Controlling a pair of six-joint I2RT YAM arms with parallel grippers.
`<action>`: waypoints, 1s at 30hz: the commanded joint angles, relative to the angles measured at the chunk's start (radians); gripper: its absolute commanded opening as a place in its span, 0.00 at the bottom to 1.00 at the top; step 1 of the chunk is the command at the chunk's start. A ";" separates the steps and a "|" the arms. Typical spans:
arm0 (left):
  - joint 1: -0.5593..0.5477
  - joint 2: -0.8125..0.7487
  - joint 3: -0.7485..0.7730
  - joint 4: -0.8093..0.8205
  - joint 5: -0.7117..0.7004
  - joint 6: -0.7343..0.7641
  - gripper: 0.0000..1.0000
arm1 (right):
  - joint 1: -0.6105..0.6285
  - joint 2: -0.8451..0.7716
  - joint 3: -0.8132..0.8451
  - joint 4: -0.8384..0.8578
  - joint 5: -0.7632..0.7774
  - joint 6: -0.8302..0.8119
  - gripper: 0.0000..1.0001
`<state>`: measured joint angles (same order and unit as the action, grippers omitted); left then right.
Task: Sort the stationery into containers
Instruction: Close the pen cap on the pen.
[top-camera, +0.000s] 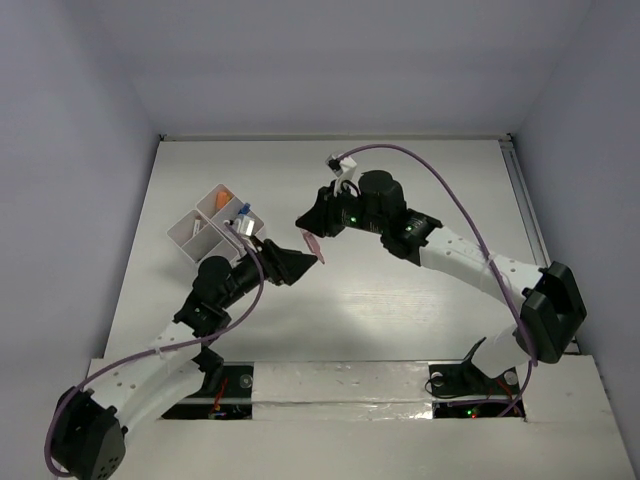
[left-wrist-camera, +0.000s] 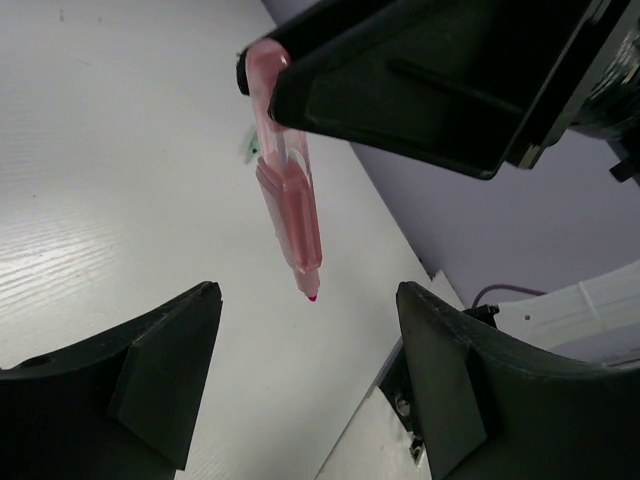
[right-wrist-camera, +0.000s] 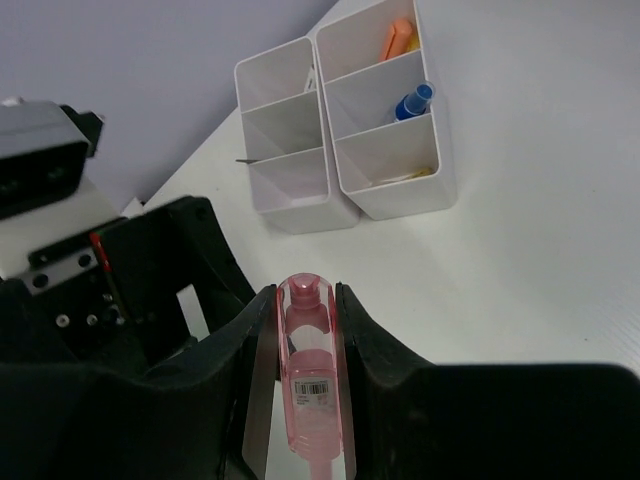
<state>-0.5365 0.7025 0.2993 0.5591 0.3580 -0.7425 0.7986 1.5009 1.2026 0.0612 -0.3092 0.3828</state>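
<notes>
A translucent pink marker (top-camera: 313, 243) hangs above the table, with my right gripper (top-camera: 307, 228) shut on its upper end. In the right wrist view the marker (right-wrist-camera: 312, 370) sits clamped between the two black fingers (right-wrist-camera: 375, 340). My left gripper (left-wrist-camera: 305, 292) is open just below it, and the marker's red tip (left-wrist-camera: 312, 296) is level with the fingertips without touching either one. The white compartment containers (top-camera: 188, 232) stand at the left rear. They hold an orange piece (right-wrist-camera: 398, 38), a blue item (right-wrist-camera: 412, 100) and something yellowish (right-wrist-camera: 412, 174).
The left arm (top-camera: 215, 285) reaches up from the near left and the right arm (top-camera: 470, 265) comes in from the right, so the two grippers meet near the table's middle. A purple cable (top-camera: 440, 185) loops over the right arm.
</notes>
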 joint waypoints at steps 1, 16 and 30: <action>-0.040 0.041 -0.006 0.137 -0.022 0.006 0.67 | -0.006 0.022 0.031 0.077 -0.008 0.041 0.17; -0.112 0.167 0.024 0.122 -0.122 0.068 0.44 | -0.006 0.019 0.022 0.107 -0.024 0.057 0.17; -0.152 0.137 0.026 0.064 -0.270 0.081 0.37 | -0.006 -0.008 -0.015 0.118 -0.016 0.061 0.17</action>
<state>-0.6853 0.8795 0.2996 0.6106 0.1551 -0.6769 0.7986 1.5261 1.1961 0.1215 -0.3256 0.4389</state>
